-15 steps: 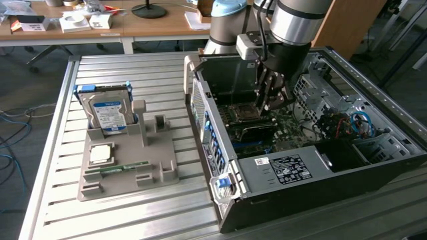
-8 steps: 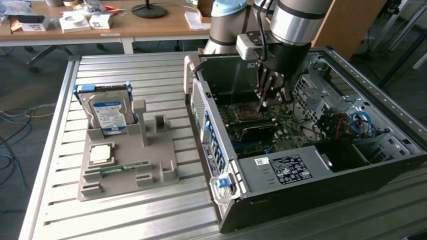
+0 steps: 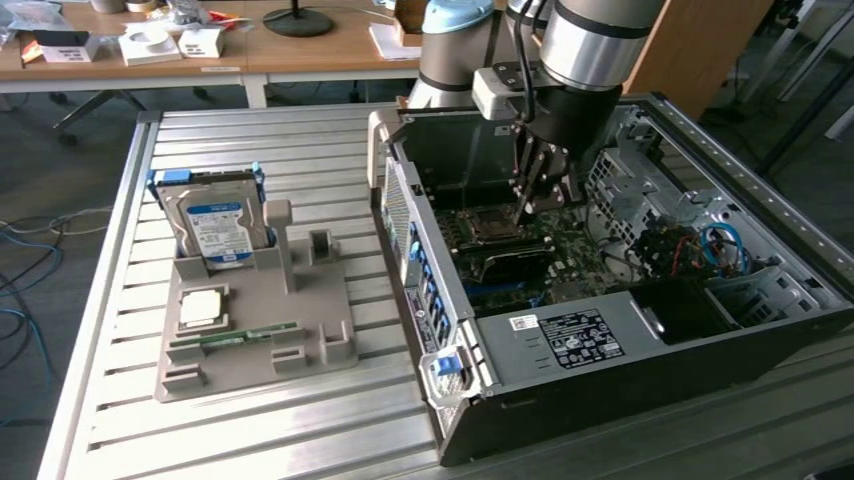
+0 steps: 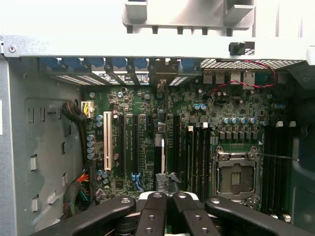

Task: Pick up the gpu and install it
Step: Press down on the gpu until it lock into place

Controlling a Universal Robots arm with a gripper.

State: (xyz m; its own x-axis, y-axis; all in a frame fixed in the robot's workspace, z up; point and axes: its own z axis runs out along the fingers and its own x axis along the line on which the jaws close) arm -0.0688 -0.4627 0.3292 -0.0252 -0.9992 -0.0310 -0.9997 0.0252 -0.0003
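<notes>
The gpu (image 4: 165, 180) shows in the wrist view as a thin dark card seen edge-on. It stands upright among the expansion slots of the green motherboard (image 4: 142, 98). My gripper (image 4: 168, 197) hangs directly over the card's top edge with its black fingers (image 4: 156, 206) drawn together. They do not pinch the card. In the exterior view my gripper (image 3: 531, 212) reaches straight down into the open computer case (image 3: 641, 330), near the processor socket.
On the exterior view's left, a grey tray (image 3: 254, 365) holds a hard drive (image 3: 214, 225) with a blue-white label, a processor (image 3: 200, 308) and a green memory stick (image 3: 247, 335). Case walls, cables (image 3: 707, 245) and drive cages surround my gripper.
</notes>
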